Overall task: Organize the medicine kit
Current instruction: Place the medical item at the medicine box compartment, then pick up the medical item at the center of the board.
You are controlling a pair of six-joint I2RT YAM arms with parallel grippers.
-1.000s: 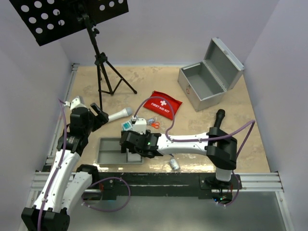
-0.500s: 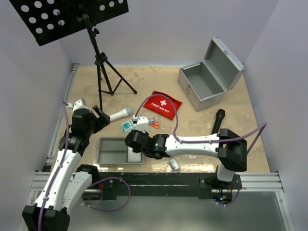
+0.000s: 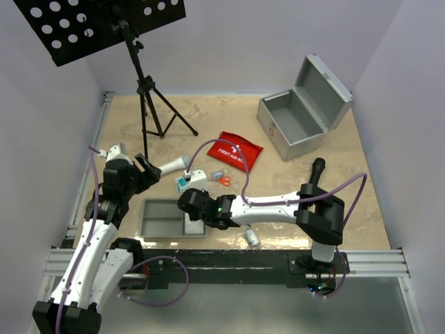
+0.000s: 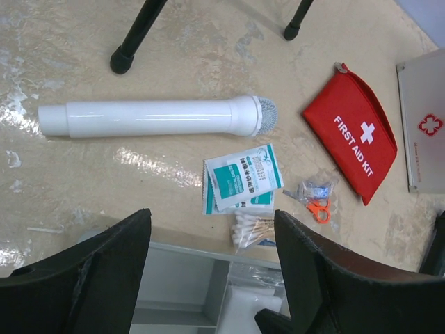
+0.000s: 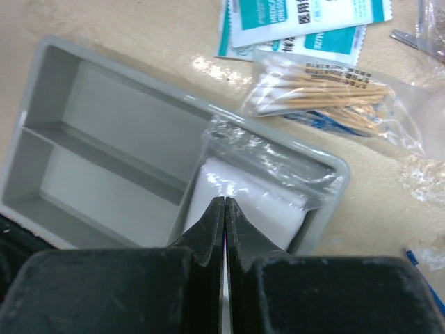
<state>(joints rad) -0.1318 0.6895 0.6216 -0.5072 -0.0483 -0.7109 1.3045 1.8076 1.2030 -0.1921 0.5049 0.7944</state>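
Note:
The silver case stands open at the back right, and the red pouch lies near the middle. The grey divided tray sits at the front left. A white bagged pad lies in its right compartment. My right gripper is shut just above that pad, with nothing seen between the tips. My left gripper hangs open over the tray's far rim. Beyond it lie a cotton swab bag, teal packets and small orange scissors.
A white tube lies left of the pouch. The black tripod stand rises at the back left. A small roll lies near the front edge. A black cylinder stands at the right.
My right gripper has shut; a second ago its jaws stood open over the tray. The right arm swung out and back. My left gripper has barely moved.

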